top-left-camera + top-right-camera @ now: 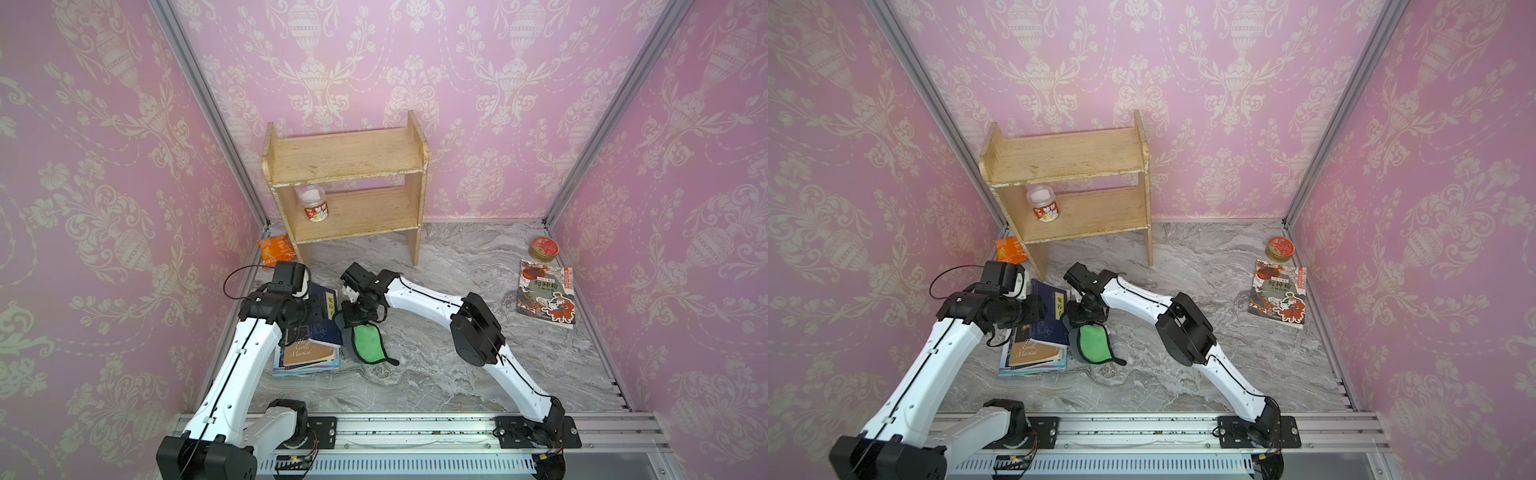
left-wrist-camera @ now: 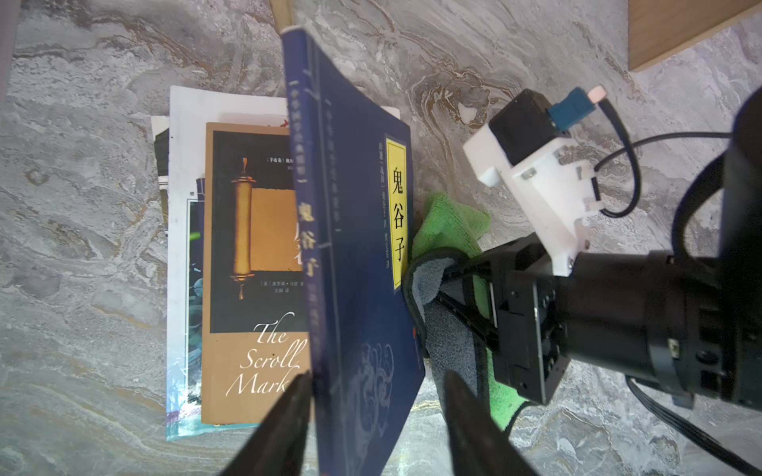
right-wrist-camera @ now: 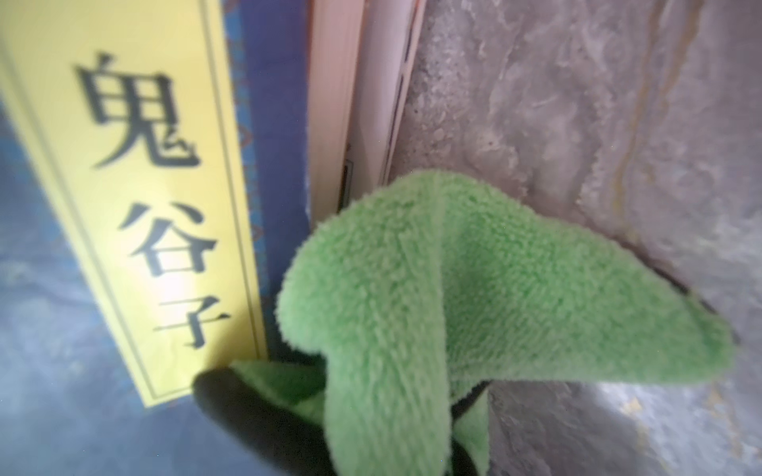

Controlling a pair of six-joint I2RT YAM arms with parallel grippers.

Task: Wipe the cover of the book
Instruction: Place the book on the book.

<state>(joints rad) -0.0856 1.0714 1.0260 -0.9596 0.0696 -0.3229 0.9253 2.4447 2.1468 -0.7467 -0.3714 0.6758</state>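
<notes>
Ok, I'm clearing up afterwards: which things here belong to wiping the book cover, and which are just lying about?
For the job: blue book, green cloth.
Lying about: stacked books beneath, wooden shelf, jar, orange packet, red tin, illustrated book.

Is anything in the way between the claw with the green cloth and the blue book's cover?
Nothing visible does. The right claw, shut on the cloth, sits right beside the blue book's page edge, and the cover next to it is bare. The left claw stands open, its fingers either side of one end of the book.
</notes>
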